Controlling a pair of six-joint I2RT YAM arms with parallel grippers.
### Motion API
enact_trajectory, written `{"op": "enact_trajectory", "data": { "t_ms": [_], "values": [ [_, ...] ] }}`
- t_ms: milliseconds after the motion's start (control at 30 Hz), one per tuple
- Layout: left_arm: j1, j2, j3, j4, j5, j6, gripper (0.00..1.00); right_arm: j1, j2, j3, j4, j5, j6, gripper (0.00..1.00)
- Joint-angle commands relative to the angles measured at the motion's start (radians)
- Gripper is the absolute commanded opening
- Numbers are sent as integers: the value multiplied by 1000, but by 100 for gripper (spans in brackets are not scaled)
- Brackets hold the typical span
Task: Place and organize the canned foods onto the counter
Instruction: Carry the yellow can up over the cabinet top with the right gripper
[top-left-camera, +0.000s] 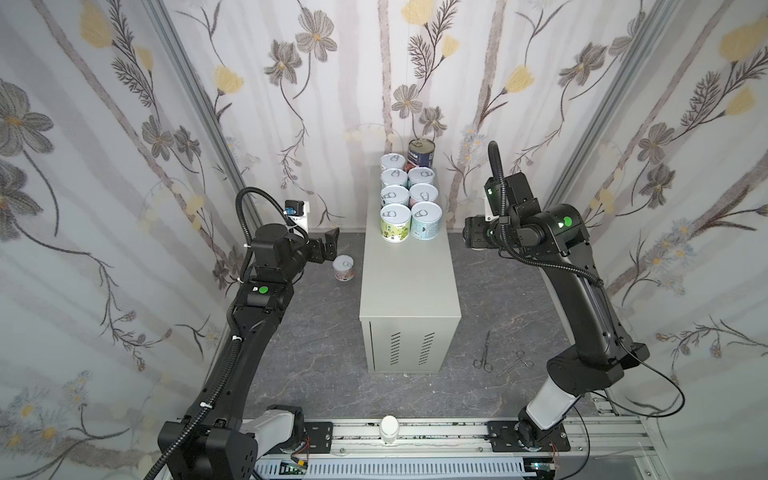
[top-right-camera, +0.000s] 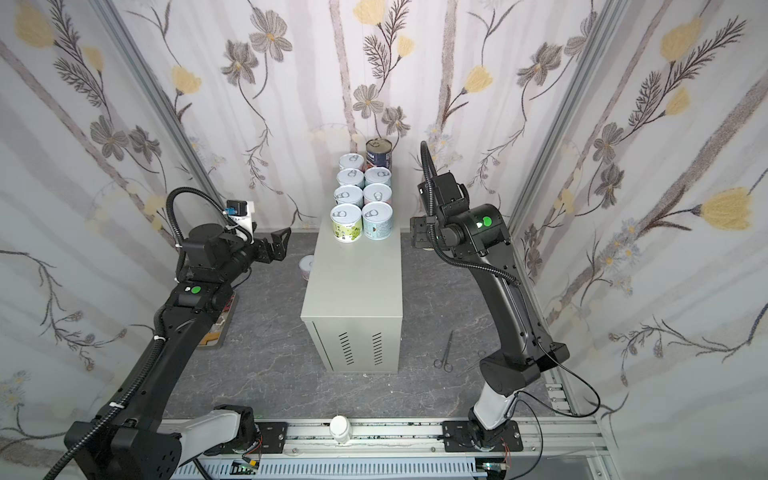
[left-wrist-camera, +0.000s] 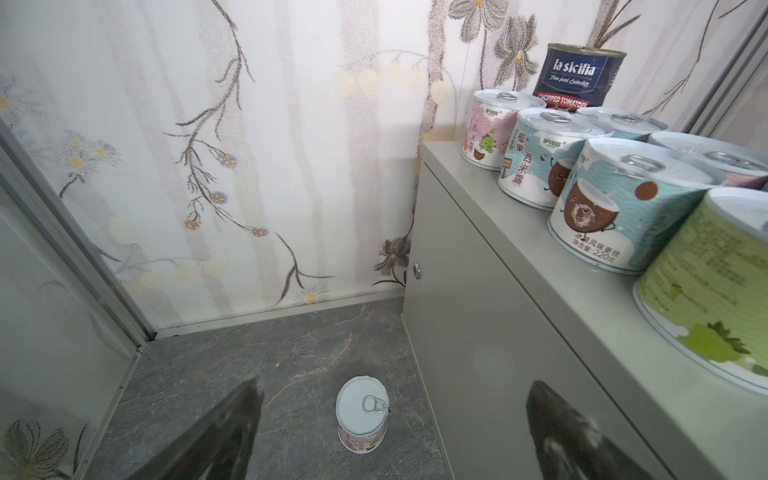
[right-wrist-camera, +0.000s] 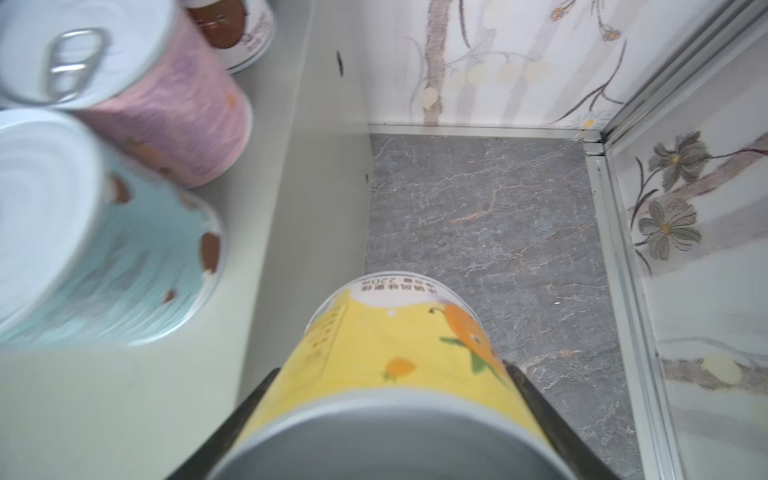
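The grey-beige counter (top-left-camera: 409, 282) (top-right-camera: 353, 282) stands mid-floor. At its far end several short white-lidded cans stand in two rows, the nearest a green can (top-left-camera: 395, 224) and a teal can (top-left-camera: 426, 222), with a tall dark blue can (top-left-camera: 421, 153) (left-wrist-camera: 577, 77) behind. One pink-labelled can (top-left-camera: 343, 268) (top-right-camera: 306, 266) (left-wrist-camera: 361, 411) stands upright on the dark floor left of the counter. My left gripper (top-left-camera: 328, 245) (left-wrist-camera: 395, 384) hovers open above it. My right gripper (top-left-camera: 473, 239) (right-wrist-camera: 390, 370) is shut on a yellow can (right-wrist-camera: 399, 353), held beside the counter's right edge (right-wrist-camera: 124, 395).
Scissors (top-left-camera: 484, 353) and forceps (top-left-camera: 515, 361) lie on the floor right of the counter's near end. A white bottle (top-left-camera: 389, 428) stands on the front rail. A flat tray-like object (top-right-camera: 220, 320) lies under my left arm. Floral walls enclose three sides.
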Motion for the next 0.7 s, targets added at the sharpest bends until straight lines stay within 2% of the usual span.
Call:
{"op": "enact_trajectory", "data": {
  "t_ms": [0,133,267,400,667],
  "values": [
    [-9,-23,-5,24,-7,20,100,57,-37,11,17,18,25,51],
    [-24,-50,-5,15,-10,25,100,147,-50,11,22,3,22,50],
    [-29,-79,-11,12,-9,23,100,236,-36,11,0,68,26,50],
    [-31,-108,-22,22,2,4,100,299,-24,11,10,70,27,51],
    [-42,-158,-51,30,44,-28,100,348,22,5,-19,95,19,51]
  ]
}}
